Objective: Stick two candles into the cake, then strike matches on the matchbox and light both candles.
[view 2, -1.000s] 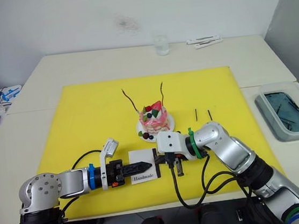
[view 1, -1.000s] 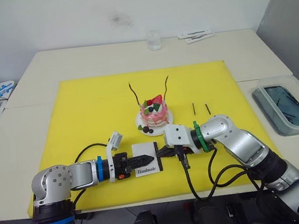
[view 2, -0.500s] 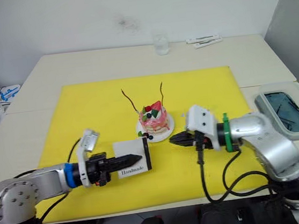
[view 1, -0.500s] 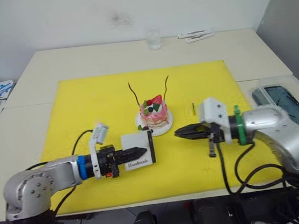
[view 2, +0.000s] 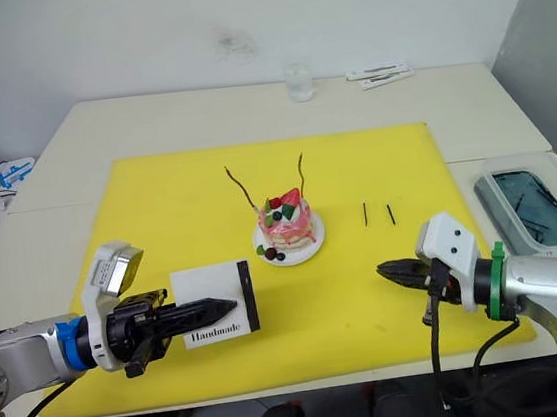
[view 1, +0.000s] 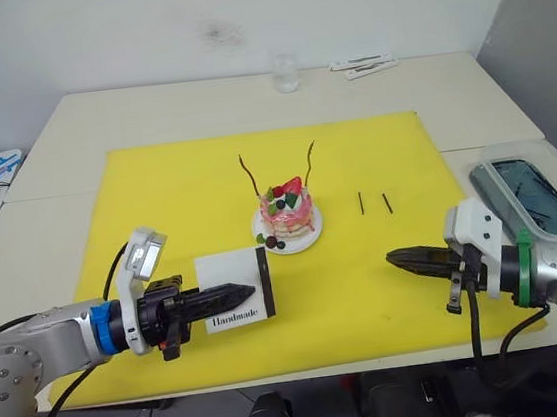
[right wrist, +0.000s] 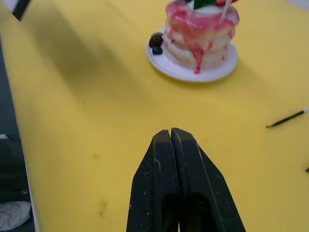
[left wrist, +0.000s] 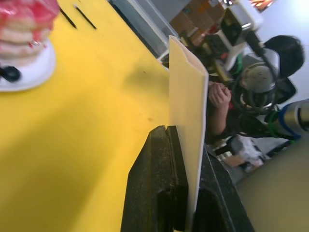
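1. Left gripper [view 1: 243, 293] at near left over the yellow mat [view 1: 176, 195], jaws clamped on the matchbox [view 1: 233, 288], which is held up off the mat on edge.
2. Matchbox: white face toward the camera, "Handmade" printed in black near its lower edge, black striking strip along its right edge. In the left wrist view the box [left wrist: 187, 121] is edge-on, pinched between the two black fingers [left wrist: 154, 193].
3. Right gripper [view 1: 397, 256] at near right over the mat, pointing left, jaws together with nothing between them; the right wrist view shows the fingers [right wrist: 159, 188] touching along their length.
4. Cake [view 1: 287, 211] at mat centre on a small white plate [view 1: 307, 237]; pink and white layers, strawberry and green leaves on top, dark berries on the plate's near-left rim.
5. Two candles [view 1: 249, 175] stand in the cake top, thin, wavy, dark brown, one at left and one at right, leaning apart. No flame seen on either.
6. Two matches [view 1: 360, 203] lie on the mat just right of the cake, short black sticks side by side, apart from each other, well clear of both grippers.
7. Clear glass [view 1: 286, 73] on the far table edge; white flat packets [view 1: 365, 65] to its right, print unreadable.
8. Grey tray [view 1: 527, 202] with dark contents at right, off the mat.
9. Left wrist view: a person's hand [left wrist: 219, 94] in the background beyond the matchbox.
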